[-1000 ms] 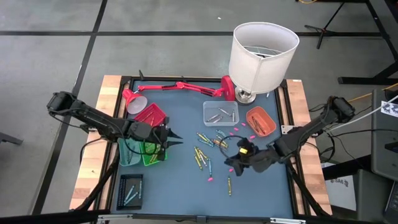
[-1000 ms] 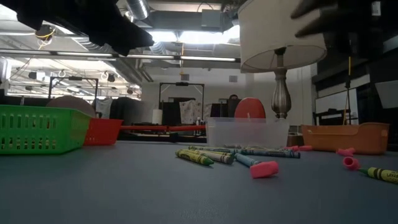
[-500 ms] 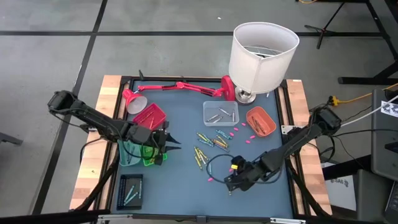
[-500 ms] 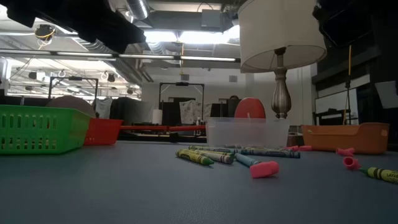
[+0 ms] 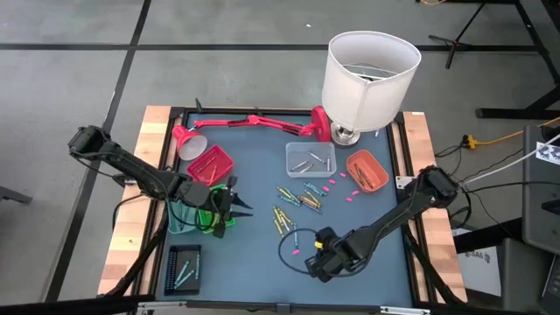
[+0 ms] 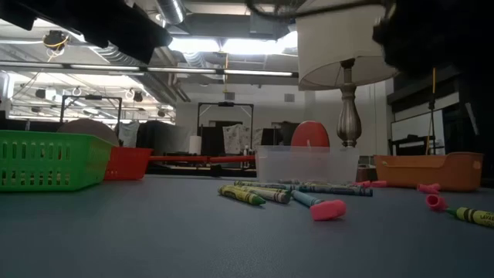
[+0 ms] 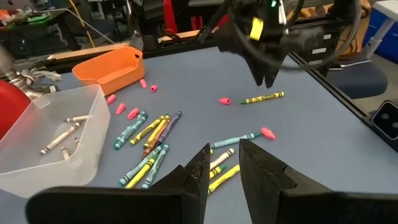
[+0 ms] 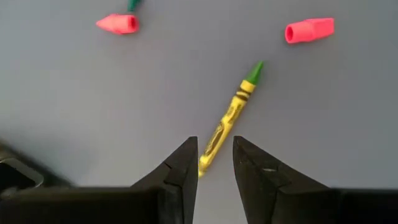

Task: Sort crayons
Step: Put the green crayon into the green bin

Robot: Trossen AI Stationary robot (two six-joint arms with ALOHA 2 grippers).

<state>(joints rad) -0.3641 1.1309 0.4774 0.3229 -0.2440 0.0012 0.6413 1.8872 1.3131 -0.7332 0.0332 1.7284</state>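
Observation:
Several crayons (image 5: pixel 293 206) lie loose in a cluster mid-table, also shown in the left wrist view as crayons (image 7: pixel 149 143). One yellow crayon with a green tip (image 8: pixel 231 118) lies apart near the table's front. My right gripper (image 5: pixel 322 262) points down just above it, open, with the crayon's blunt end (image 8: pixel 205 163) showing in the gap between the fingers. From the left wrist view the right gripper (image 7: pixel 266 81) hangs a little above that crayon (image 7: pixel 264 98). My left gripper (image 7: pixel 221 167) is open and holds nothing, over the green tray (image 5: pixel 210 219).
Trays: clear (image 5: pixel 310 158) with grey crayons, orange (image 5: pixel 367 170), red (image 5: pixel 211 164), teal (image 5: pixel 179 214), black (image 5: pixel 182 267) with blue crayons. Pink bits (image 8: pixel 309 30) lie scattered. At the back stand a white-shaded lamp (image 5: pixel 371 74) and a red desk lamp (image 5: pixel 254 122).
My right gripper has gone down and toward the table's near-left, and tipped from slanting to pointing almost straight down over the lone yellow crayon. My left gripper has swung a little toward the near edge. No crayon has moved.

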